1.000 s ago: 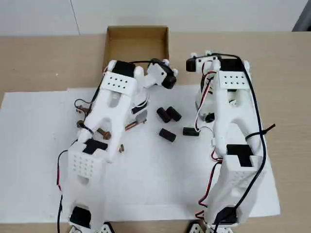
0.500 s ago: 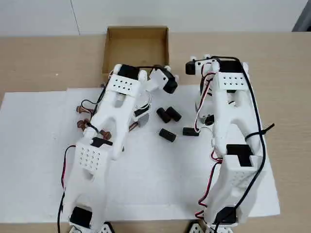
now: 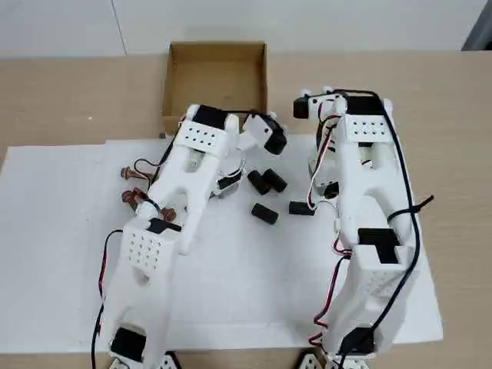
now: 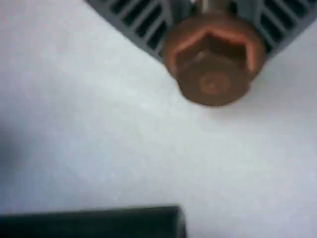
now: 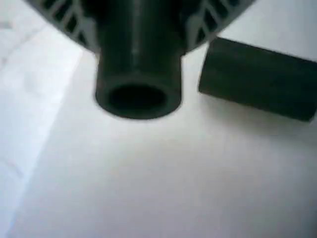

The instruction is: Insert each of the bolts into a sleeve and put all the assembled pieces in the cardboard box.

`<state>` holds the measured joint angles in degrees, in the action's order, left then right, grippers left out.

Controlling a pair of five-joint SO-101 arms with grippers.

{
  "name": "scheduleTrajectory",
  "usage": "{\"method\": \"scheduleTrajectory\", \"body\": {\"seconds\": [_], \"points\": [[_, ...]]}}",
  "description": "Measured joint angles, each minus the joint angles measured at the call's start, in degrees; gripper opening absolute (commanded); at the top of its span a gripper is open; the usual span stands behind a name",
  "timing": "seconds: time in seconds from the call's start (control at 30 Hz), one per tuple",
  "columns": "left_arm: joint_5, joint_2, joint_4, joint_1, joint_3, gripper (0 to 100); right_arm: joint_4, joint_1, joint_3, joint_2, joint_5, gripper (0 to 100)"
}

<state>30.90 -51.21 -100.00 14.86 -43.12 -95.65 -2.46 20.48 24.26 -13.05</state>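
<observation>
Two grips: left fingers (image 4: 133, 20) clamped on a bolt (image 4: 210, 69), right fingers (image 5: 64, 20) on a sleeve (image 5: 137, 74). Any tilt between them could jam the bolt at the sleeve's mouth.

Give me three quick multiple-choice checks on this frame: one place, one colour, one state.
1. Where does the cardboard box sit?
A) on bare table beyond the paper sheet
B) on the sheet between the arms
C) under the right arm

2. What colour is the bolt in the left hand?
A) silver
B) black
C) copper

3. The right hand is:
A) open and empty
B) shut on a black sleeve
C) shut on a second bolt

Key:
1 A, the high view shows the box on wood past the sheet's far edge.
2 C, the left wrist view shows a copper hex head.
3 B, the right wrist view shows the sleeve clamped in it.
</observation>
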Motion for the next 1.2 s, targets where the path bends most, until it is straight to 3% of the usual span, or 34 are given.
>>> {"method": "scheduleTrajectory", "body": {"seconds": [0.3,0.47,0.57,0.73,1.0,1.2], "points": [[-1.6,3.3,0.1,0.0,0.3,0,0.0,-0.1,0.0,-9.1,0.0,0.3],[-4.4,13.6,0.6,0.6,0.5,0,-1.3,-1.3,-0.1,-17.5,0.0,0.3],[-8.4,19.9,0.5,1.8,1.5,0,-1.6,-1.8,-2.2,-21.7,0.0,0.3],[-22.9,27.5,0.4,2.5,2.9,0,-1.8,-1.7,-11.1,-30.7,0.0,0.3],[-26.0,42.0,0.3,2.9,13.1,0,-1.9,-1.7,-27.8,-52.2,0.0,0.2],[-34.3,54.9,0.2,2.9,23.7,0,-1.1,-1.8,-38.2,-65.1,0.2,0.2]]}}
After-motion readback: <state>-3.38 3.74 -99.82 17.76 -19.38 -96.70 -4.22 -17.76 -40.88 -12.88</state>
